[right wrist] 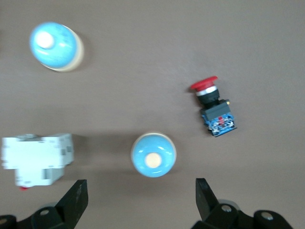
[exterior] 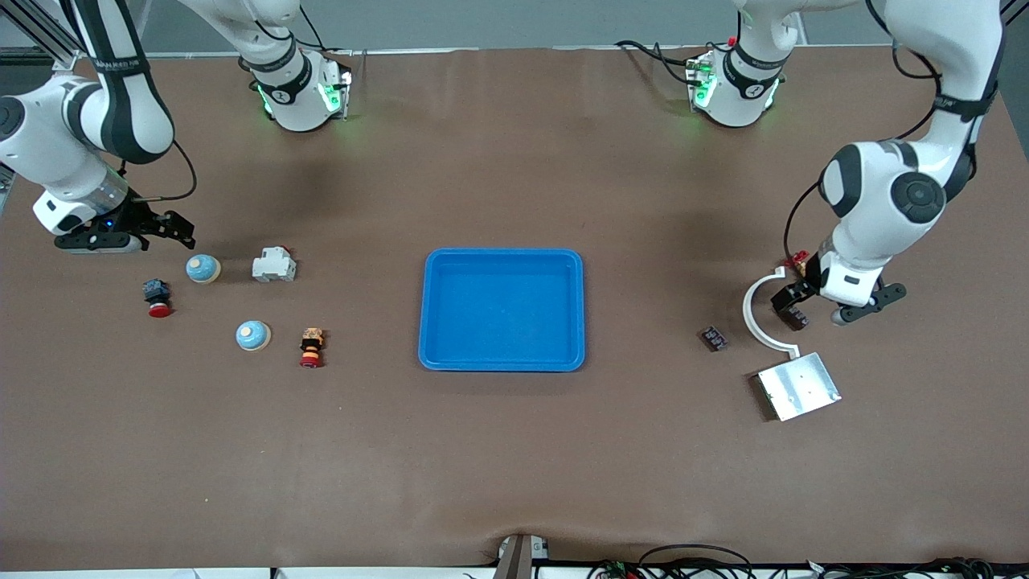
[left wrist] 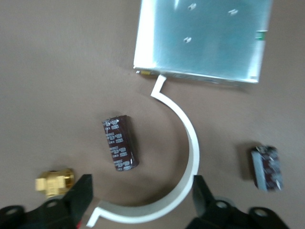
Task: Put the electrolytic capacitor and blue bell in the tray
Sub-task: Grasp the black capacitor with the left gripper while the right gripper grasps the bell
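Note:
The bright blue tray (exterior: 502, 310) lies empty mid-table. Two blue bells sit toward the right arm's end: one (exterior: 203, 268) just off my right gripper's fingers (right wrist: 153, 154), the other (exterior: 253, 335) nearer the front camera (right wrist: 55, 46). My right gripper (exterior: 130, 233) (right wrist: 140, 200) is open and empty beside the first bell. Two dark electrolytic capacitors lie toward the left arm's end: one (exterior: 797, 316) (left wrist: 120, 143) inside a white curved bracket (exterior: 754, 318) (left wrist: 189, 152), one (exterior: 714, 338) (left wrist: 267, 168) outside it. My left gripper (exterior: 816, 305) (left wrist: 142, 202) is open and empty over the bracket's end.
A silver metal plate (exterior: 798, 386) (left wrist: 205, 38) lies at the bracket's other end. A brass fitting (left wrist: 55, 182) lies by the left gripper. A white breaker (exterior: 273, 265) (right wrist: 38, 159), a red push button (exterior: 157, 297) (right wrist: 214, 107) and a stacked red-orange button (exterior: 311, 347) lie near the bells.

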{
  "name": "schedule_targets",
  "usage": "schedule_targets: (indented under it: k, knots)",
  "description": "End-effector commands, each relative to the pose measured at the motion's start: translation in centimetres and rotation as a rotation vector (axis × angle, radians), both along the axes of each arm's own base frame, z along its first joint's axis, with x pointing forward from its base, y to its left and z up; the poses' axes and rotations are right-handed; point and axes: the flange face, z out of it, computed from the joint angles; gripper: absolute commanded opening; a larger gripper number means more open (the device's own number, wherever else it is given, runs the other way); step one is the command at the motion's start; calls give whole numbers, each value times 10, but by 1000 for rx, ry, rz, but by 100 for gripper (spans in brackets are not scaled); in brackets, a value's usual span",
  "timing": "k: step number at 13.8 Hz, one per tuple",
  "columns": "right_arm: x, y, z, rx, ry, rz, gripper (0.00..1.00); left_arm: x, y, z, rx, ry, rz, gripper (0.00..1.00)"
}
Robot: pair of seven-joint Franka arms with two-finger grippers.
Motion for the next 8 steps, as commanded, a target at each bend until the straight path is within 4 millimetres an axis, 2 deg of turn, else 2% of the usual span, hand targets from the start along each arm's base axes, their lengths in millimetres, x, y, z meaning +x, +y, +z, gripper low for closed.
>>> schedule_targets:
  k: [1,3,4,8]
  knots:
    - [1,-14,-49,-12,0,6,100,4,0,-25,-10,-3,100,75]
    - [-3,-21,-86,-23,-12,-12,100,2,4,-39,-9,13,111,72]
    - [-4,-21,-99,-29,-18,-12,100,1,9,-43,-8,20,121,67]
    - [-2,-17,-110,-31,-23,-8,100,5,27,-52,-8,29,152,64]
